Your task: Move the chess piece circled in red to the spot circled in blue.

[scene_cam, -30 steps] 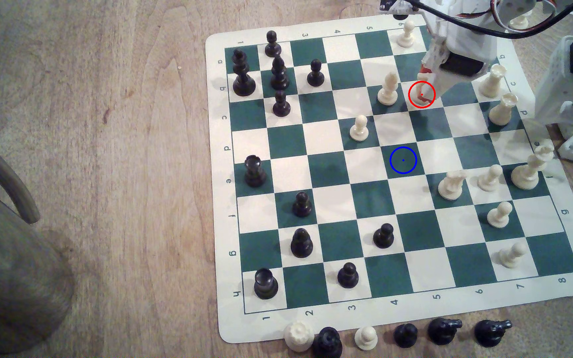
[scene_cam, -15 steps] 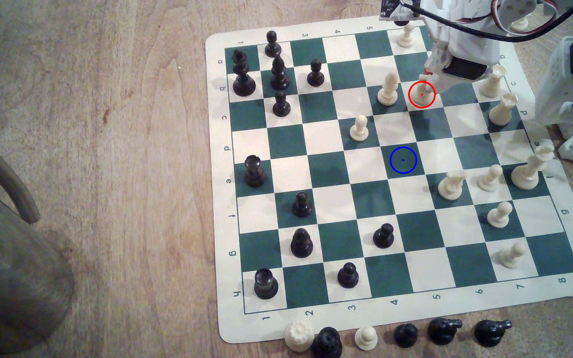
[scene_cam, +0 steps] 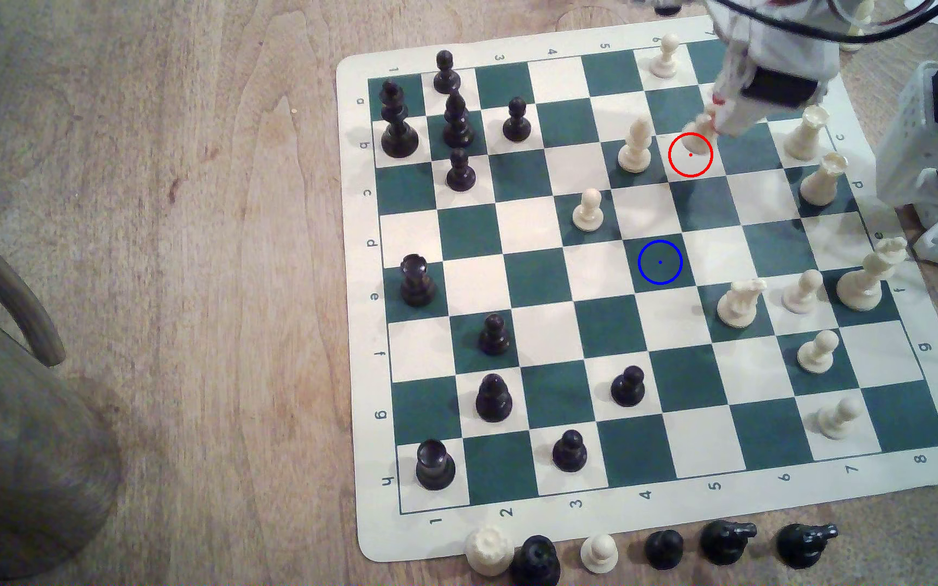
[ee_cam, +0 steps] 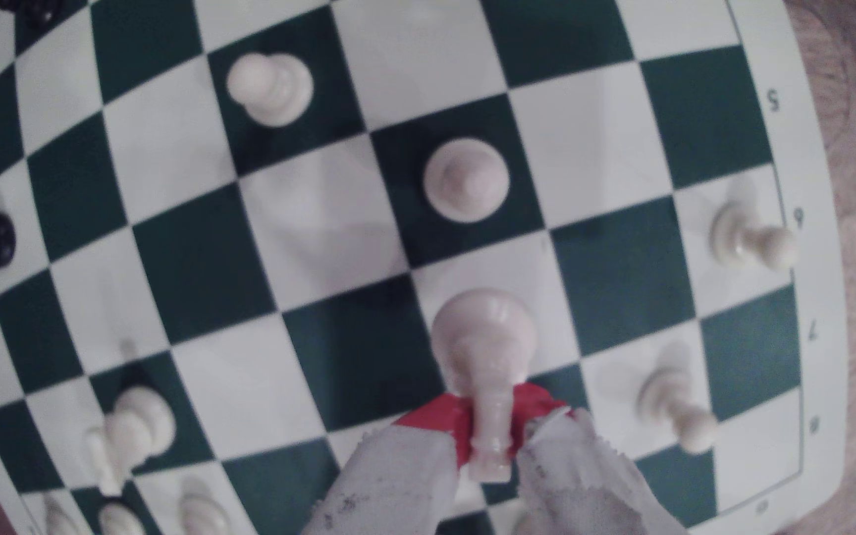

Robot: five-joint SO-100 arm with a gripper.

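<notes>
The chess piece (scene_cam: 701, 125) is a small cream-white figure on a round base. It hangs tilted just above the upper edge of the red ring (scene_cam: 690, 154), off the cream square. My gripper (scene_cam: 707, 119) comes down from the exterior view's upper right and is shut on it. In the wrist view the chess piece (ee_cam: 487, 355) is clamped by its narrow upper part between the red-tipped fingers (ee_cam: 433, 416), its base pointing away from my gripper (ee_cam: 490, 437). The spot (scene_cam: 660, 262) is a bare dark green square with a blue ring, two rows nearer the board's front.
A tall cream bishop (scene_cam: 635, 146) stands just left of the red ring in the exterior view. A cream pawn (scene_cam: 588, 209) is up and left of the spot. A cream knight (scene_cam: 740, 301) stands to its lower right. Captured pieces (scene_cam: 664, 547) line the mat's front edge.
My gripper has risen and drawn back toward the exterior view's upper right, taking the chess piece with it. The red-ringed square, covered before, now shows bare.
</notes>
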